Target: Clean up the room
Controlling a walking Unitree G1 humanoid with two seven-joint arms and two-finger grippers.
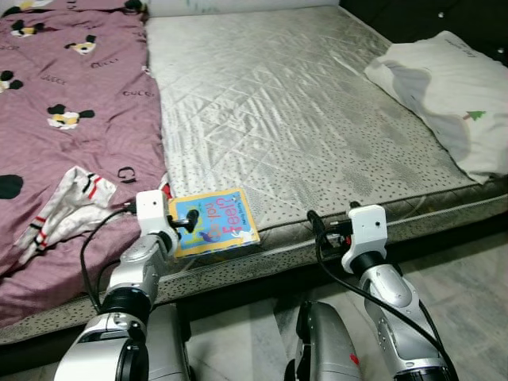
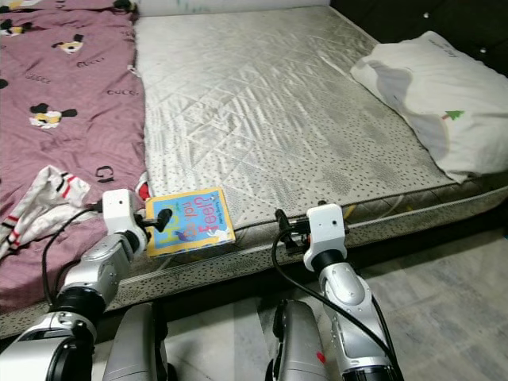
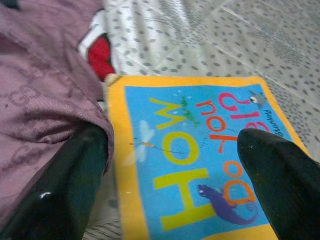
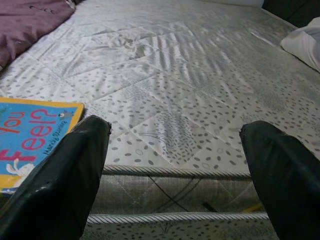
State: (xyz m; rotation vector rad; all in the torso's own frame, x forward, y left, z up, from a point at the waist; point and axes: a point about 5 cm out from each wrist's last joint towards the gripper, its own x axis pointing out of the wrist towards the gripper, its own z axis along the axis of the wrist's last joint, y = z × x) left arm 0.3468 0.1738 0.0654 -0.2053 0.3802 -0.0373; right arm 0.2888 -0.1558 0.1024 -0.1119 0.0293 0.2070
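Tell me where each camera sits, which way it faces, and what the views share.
Left eye, on the head: looks down at the bed, both arms below, left gripper at the book.
Right eye, beside it: same scene, right gripper at the mattress edge, pillow far right.
Left wrist: looks along its open jaws at the book and purple blanket.
Right wrist: looks along its open jaws across the mattress.
All four share the book.

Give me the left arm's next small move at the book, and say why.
Probably ease the left end effector forward and down over the book: its open fingers hover at the book's left edge on the mattress, not yet gripping.
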